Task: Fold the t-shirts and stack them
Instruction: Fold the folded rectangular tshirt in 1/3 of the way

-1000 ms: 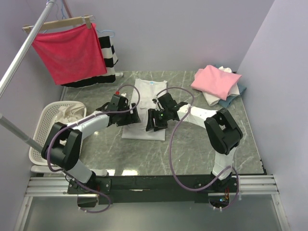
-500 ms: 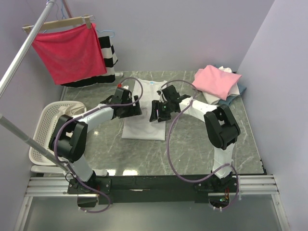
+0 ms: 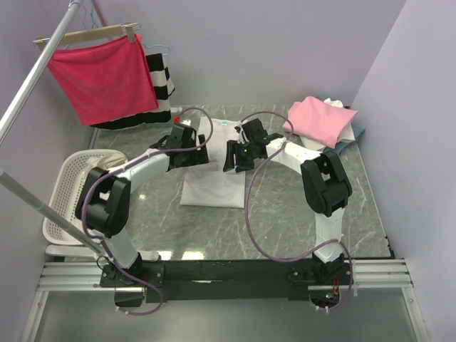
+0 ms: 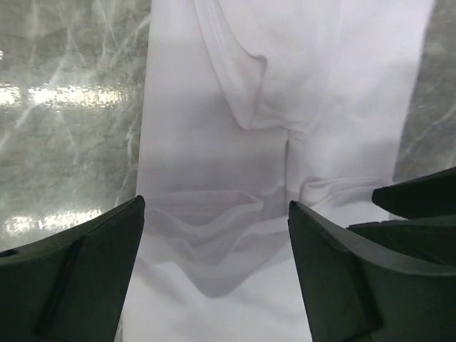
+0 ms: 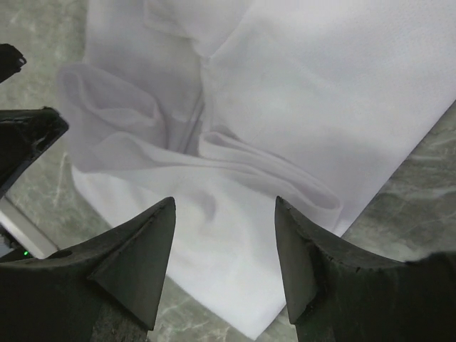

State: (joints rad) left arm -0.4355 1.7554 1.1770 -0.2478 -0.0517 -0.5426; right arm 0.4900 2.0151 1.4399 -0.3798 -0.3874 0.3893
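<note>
A white lattice basket (image 3: 65,187) is seen at the left edge of the tabletop (image 3: 285,214), and crumpled white cloth (image 3: 107,168) is held in it, heaped against its far right corner.

The left claw (image 3: 192,154) (image 4: 214,214) is spread wide, and nothing is gripped between its fingers (image 4: 85,271). Through the gap a rumpled fold of the white t-shirt (image 3: 212,189) (image 4: 299,78) is seen. The right claw (image 3: 235,155) (image 5: 224,206) is likewise held wide apart and empty, with a doubled edge of the same shirt (image 5: 342,100) lying below its fingers (image 5: 135,263). Whether either claw's fingertips touch the cloth cannot be told.

The white t-shirt is laid flat in the middle of the tabletop as a long narrow strip, and the two claws are placed side by side over its far half, left and right of its centre line.

At the far right corner a pile of folded shirts is found: a pink t-shirt (image 3: 319,120) on top, white cloth beneath it, and a blue-grey t-shirt (image 3: 355,135) at the bottom.
</note>
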